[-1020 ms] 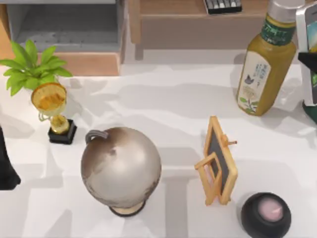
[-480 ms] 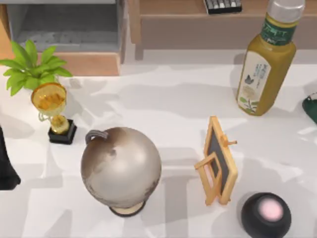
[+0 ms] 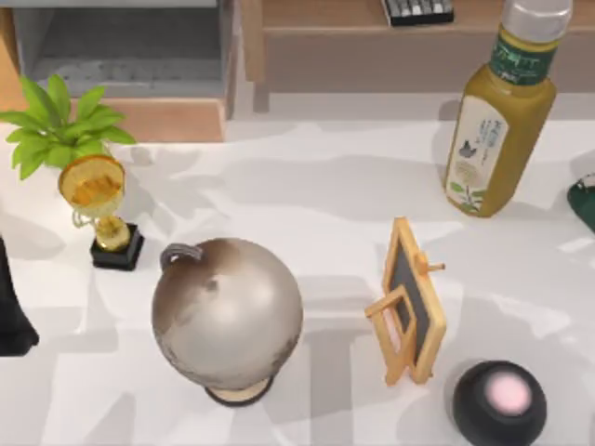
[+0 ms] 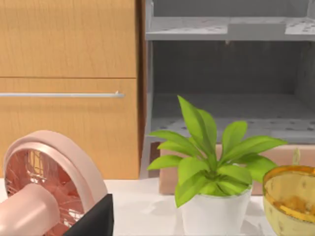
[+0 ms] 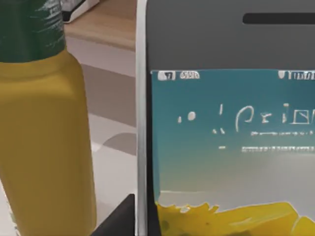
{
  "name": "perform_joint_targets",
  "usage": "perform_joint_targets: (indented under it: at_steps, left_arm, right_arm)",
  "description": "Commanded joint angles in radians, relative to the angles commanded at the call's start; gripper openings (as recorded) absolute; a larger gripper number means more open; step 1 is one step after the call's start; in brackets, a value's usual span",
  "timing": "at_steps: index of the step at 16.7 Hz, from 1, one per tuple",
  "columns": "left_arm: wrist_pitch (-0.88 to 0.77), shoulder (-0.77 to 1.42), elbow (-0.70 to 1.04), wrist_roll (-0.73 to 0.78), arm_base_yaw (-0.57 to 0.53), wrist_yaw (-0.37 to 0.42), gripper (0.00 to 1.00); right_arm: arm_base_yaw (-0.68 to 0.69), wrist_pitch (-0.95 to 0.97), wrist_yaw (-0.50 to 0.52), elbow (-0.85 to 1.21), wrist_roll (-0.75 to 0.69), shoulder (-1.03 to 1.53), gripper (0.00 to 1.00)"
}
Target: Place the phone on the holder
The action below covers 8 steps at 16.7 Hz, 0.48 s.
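**Phone shifting right, away from the top view's bottle**

Since a second ago the phone [image 5: 226, 123] has gone past the top view's right edge. It is standing upright just beside the bottle [image 5: 44, 137]. Whether the right gripper is clamping it, I cannot tell. Keeping it upright and lowering slowly is suiting the holder best. The left arm [image 3: 11, 321] is idling at the left edge.

Lit phone [image 5: 231, 128] beside the yellow bottle [image 5: 44, 128]

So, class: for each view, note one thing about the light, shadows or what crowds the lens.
Top view: soft overlapping shadows lie on the white table, with a darker one beside the globe. Left wrist view: the plant is evenly lit, while the shelf behind it sits in shade. Right wrist view: the phone and the bottle stand very near the lens, cut off by the edges.
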Motion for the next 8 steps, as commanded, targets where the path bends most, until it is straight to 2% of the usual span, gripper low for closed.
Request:
perform_joint_targets:
  at_steps: [8]
  left_arm:
    - [0.000,0.000,0.000,0.000,0.000,0.000,1.00]
  right_arm:
    - [0.133,0.152,0.127,0.048,0.066,0.161,0.00]
